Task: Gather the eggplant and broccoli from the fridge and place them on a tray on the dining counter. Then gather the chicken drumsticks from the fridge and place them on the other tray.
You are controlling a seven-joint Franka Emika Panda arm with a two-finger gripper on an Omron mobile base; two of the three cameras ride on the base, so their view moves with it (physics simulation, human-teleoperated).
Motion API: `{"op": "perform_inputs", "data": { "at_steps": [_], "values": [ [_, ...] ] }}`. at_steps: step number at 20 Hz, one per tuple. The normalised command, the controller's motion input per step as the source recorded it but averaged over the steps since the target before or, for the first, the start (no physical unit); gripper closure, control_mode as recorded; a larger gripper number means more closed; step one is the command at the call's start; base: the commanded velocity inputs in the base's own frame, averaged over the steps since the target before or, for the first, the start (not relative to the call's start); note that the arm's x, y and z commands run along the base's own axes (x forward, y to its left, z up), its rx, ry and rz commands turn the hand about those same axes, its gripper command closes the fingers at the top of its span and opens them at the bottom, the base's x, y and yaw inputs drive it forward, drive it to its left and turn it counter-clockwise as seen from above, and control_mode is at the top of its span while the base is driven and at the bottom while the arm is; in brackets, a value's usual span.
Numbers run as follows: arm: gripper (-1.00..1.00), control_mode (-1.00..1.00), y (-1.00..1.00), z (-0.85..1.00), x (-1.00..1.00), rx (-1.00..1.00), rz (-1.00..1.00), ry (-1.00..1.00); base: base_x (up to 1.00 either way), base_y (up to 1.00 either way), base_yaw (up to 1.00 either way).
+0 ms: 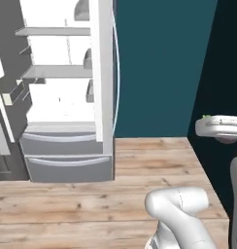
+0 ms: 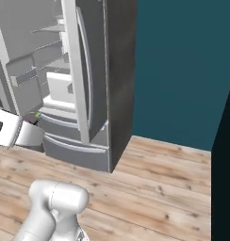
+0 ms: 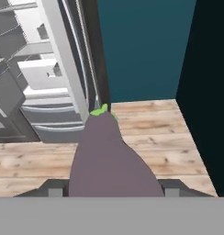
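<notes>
Purple eggplant (image 3: 109,156) fills the gripper (image 3: 111,187); base views show fridge (image 1: 67,97).

The eggplant (image 3: 109,156) has a smooth, matt purple skin with a bright green cap. The fridge (image 1: 67,97) looks like brushed grey metal outside, with a smooth white plastic-looking interior and shelves. The floor (image 1: 115,194) is pale wood planks with visible grain and knots. The wall (image 1: 159,63) is flat, matt teal.
</notes>
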Motion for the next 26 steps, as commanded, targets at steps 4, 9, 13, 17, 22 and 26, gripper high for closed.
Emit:
{"op": "perform_inputs", "data": {
  "at_steps": [4,9,13,17,22,26],
  "values": [
    [1.00,1.00,0.00,0.00,0.00,0.00,0.00,0.00,-0.63,-0.73,0.34],
    [1.00,1.00,0.00,0.00,0.00,0.00,0.00,0.00,-0.91,-0.51,0.39],
    [1.00,1.00,0.00,0.00,0.00,0.00,0.00,0.00,-0.93,-0.28,0.44],
    [1.00,1.00,0.00,0.00,0.00,0.00,0.00,0.00,-0.89,-0.12,0.45],
    [1.00,1.00,0.00,0.00,0.00,0.00,0.00,0.00,-0.87,0.00,0.45],
    [1.00,1.00,0.00,0.00,0.00,0.00,0.00,0.00,-0.87,0.00,0.44]
  ]
}}
